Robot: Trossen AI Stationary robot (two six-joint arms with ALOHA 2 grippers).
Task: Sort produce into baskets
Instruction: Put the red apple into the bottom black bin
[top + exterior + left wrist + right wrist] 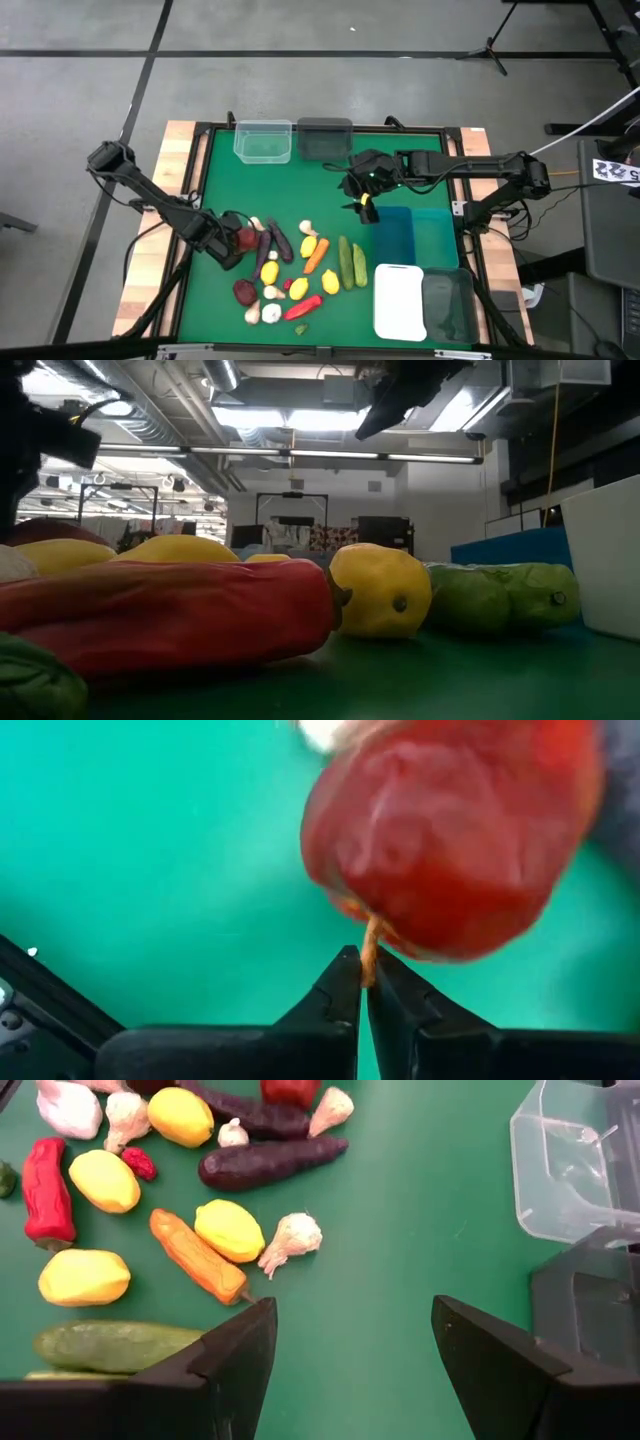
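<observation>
A red apple (247, 238) sits at the left edge of the produce pile on the green mat. My left gripper (232, 243) is beside it on its left, shut on its stem. The pile holds lemons (297, 288), two cucumbers (352, 265), an orange carrot (316, 255), a red pepper (303, 308), purple pieces (273, 245) and white bulbs (271, 313). My right gripper (360, 196) hangs open and empty above the mat, right of the pile and next to the blue basket (393, 236); its wrist view shows its fingers spread wide (350, 1350). My left gripper pinches the apple's thin tan stem (369, 948) between its two fingertips. The fingers come from the table's left, pointing along the stem toward the apple (450, 830). Whether the apple rests on the mat or is lifted, I cannot tell.
A clear basket (263, 141) and a dark grey one (325, 139) stand at the mat's far edge. A teal basket (436, 236) stands beside the blue one, with a white basket (400, 300) and a dark translucent one (449, 306) at the near right.
</observation>
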